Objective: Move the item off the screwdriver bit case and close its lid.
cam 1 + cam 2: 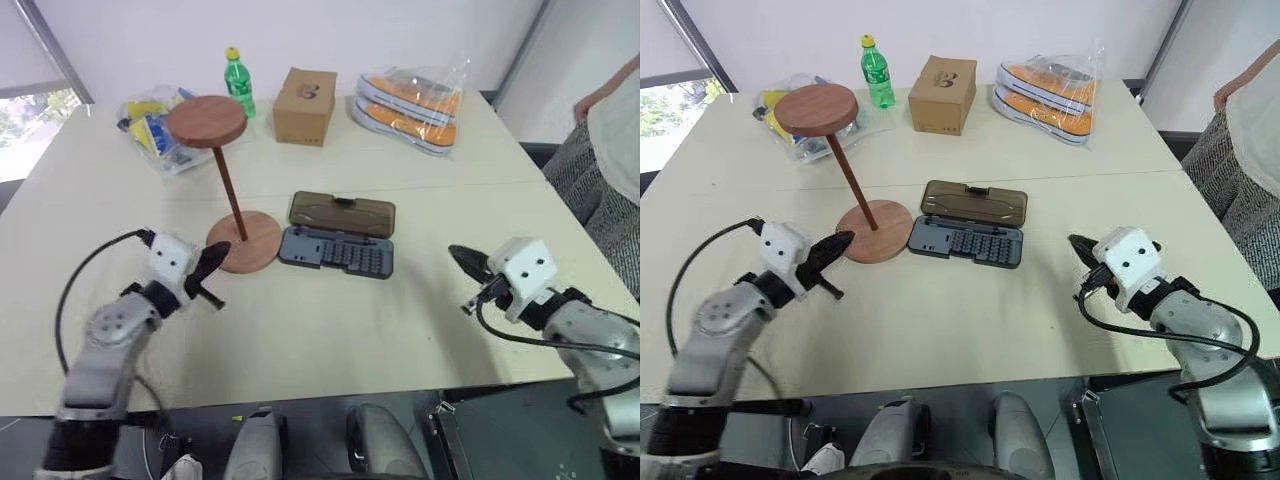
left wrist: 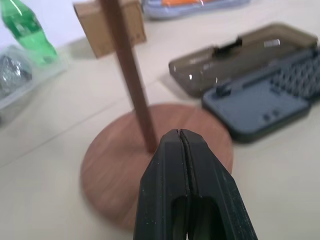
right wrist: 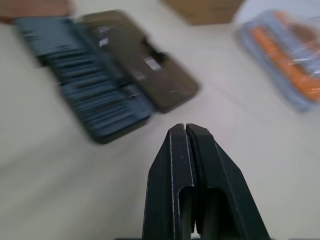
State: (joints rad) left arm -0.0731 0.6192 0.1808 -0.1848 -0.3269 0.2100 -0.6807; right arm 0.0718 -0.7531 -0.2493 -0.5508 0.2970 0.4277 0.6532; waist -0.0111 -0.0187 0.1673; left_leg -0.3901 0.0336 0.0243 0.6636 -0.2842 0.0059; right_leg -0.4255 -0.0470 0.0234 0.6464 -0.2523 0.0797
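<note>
On the beige table (image 1: pixel 330 340) the stand (image 1: pixel 243 240) is seen at the open case's (image 1: pixel 337 250) nine o'clock, base touching; both grippers, left (image 1: pixel 212 268) and right (image 1: pixel 468 262), are clenched empty; the rod should be grasped low once jaws are opened.

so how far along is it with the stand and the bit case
Done: the wooden stand sits on the table beside the bit case, not on it. In hand: nothing; the left gripper and right gripper are shut and empty. Left: the lid lies open flat and needs closing.
</note>
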